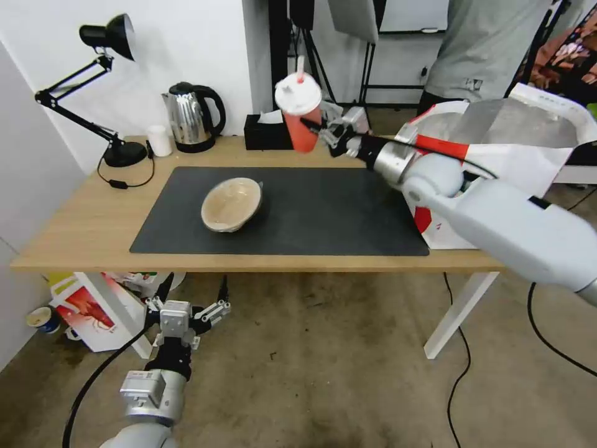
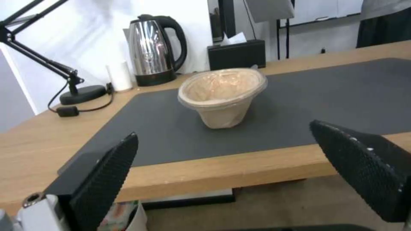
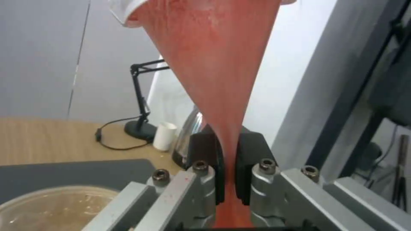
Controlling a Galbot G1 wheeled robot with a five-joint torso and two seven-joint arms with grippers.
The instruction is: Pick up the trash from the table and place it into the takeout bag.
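The right claw (image 1: 324,132) is holding the red drink cup (image 1: 300,112) in the air above the back edge of the surface (image 1: 81,230), clamped low on the cup's body so hard that the wall is pinching flat between the pads, as the right wrist view is showing (image 3: 227,106); the cup is leaning a little, with its white lid and straw uppermost; the takeout bag (image 1: 516,149) is standing open at the right end of the surface, just beside the arm, its foil lining facing up; the beige paper bowl (image 1: 231,203) is sitting on the dark grey mat (image 1: 336,211), well apart from the cup and not yet collected; the left claw (image 1: 185,314) is hanging spread wide below the front edge of the surface, idle, its two black pads (image 2: 107,173) framing the bowl in the left wrist view. To do this step well, I judge the cup should be travelling across to the bag's mouth lid-up, since a squeezed cup could be spilling if tipped; the grip should be staying firm but no tighter, as the wall is already collapsing; the cup should be coming clear above the bag's rim and handles before lowering, and the pads should be parting only once the cup is well inside the lining.
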